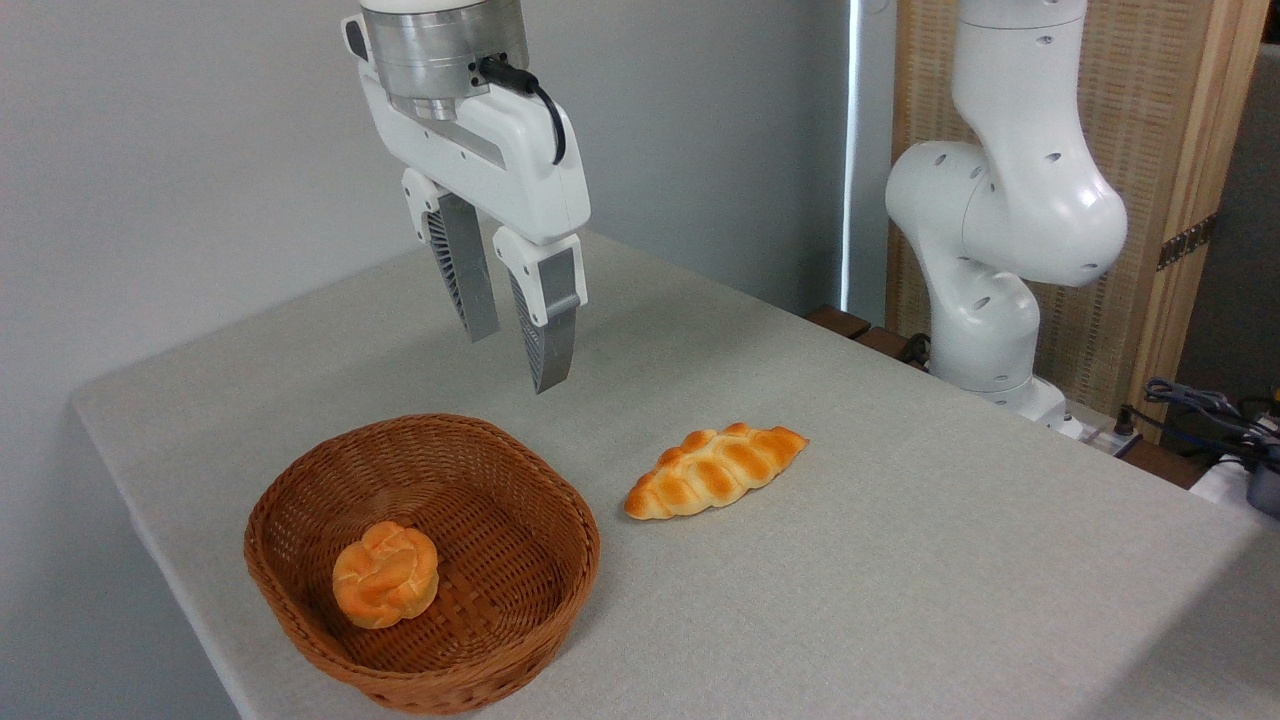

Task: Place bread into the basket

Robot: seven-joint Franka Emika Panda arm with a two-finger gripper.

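Note:
The bread [715, 470], a braided golden-orange loaf with pointed ends, lies on the grey table just right of the basket. The basket [560, 500] is a brown woven wicker bowl at the front left, with a small round knotted bun [386, 573] inside it. My gripper [515, 360] hangs in the air above the basket's far rim, left of and above the bread. Its two grey fingers point down with a gap between them, open and holding nothing.
The arm's white base [985, 330] stands at the table's back right edge. Cables [1210, 415] lie off the table at the far right. The table's left edge [150, 520] runs close beside the basket.

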